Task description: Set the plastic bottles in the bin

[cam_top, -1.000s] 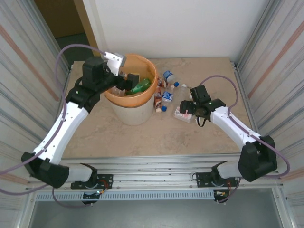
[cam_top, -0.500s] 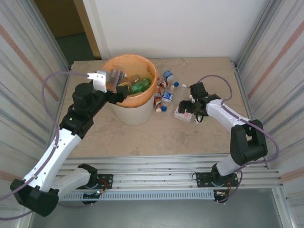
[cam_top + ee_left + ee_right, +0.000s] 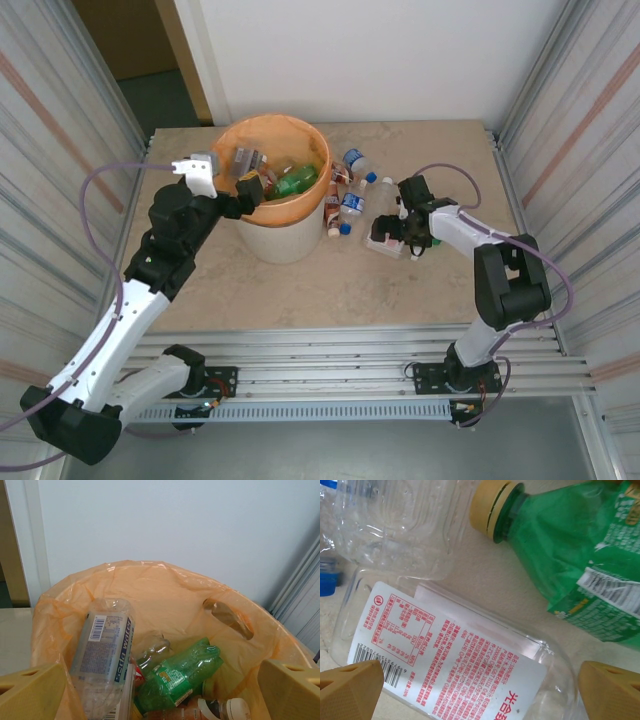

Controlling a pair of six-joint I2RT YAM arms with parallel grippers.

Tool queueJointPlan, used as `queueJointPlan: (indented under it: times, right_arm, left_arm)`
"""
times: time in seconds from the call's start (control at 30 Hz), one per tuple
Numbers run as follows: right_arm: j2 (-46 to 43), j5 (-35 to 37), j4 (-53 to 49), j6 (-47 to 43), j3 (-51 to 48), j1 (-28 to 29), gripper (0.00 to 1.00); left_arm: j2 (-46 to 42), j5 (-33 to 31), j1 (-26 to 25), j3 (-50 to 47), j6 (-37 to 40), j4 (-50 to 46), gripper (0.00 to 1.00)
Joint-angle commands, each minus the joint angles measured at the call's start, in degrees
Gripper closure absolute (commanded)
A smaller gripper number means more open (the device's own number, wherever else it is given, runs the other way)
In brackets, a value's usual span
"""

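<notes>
L end effector [image 3: 251, 187] spread above bin [image 3: 283, 242], R end effector [image 3: 480, 692] spread over red-print bottle [image 3: 455, 655]

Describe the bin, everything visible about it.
The bin is a round, off-white, plastic-looking bucket, standing upright on the table toward its far left. A crinkled orange bag lines it and folds over the rim. Inside lie a green bottle and a clear bottle with a blue label, among others. The open left claw hovers over its left rim. Close by its right side lie loose bottles.
</notes>
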Motion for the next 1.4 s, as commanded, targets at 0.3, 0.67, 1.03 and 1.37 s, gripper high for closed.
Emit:
queueJointPlan:
  times: [0.3, 0.67, 1.03, 1.37]
  right_arm:
    - [-2.78, -6.05, -0.99, 3.09, -2.85, 3.58, 0.02]
    - [-0.58, -3.77, -1.08, 3.91, -4.11, 7.86, 0.02]
    - [6.07, 3.93, -1.54, 1.57, -1.69, 12.61, 0.02]
    - [7.22, 8.90, -0.16, -1.18, -0.93, 12.86, 0.01]
  left_arm:
    - [-0.17, -1.52, 0.33, -1.19, -2.16, 4.33, 0.01]
    - [0.57, -1.58, 0.33, -1.27, -2.67, 5.63, 0.01]
    - [1.76, -1.10, 0.51, -0.45, -2.85, 5.56, 0.01]
    - [1.88, -0.98, 0.60, -0.51, -3.10, 5.52, 0.01]
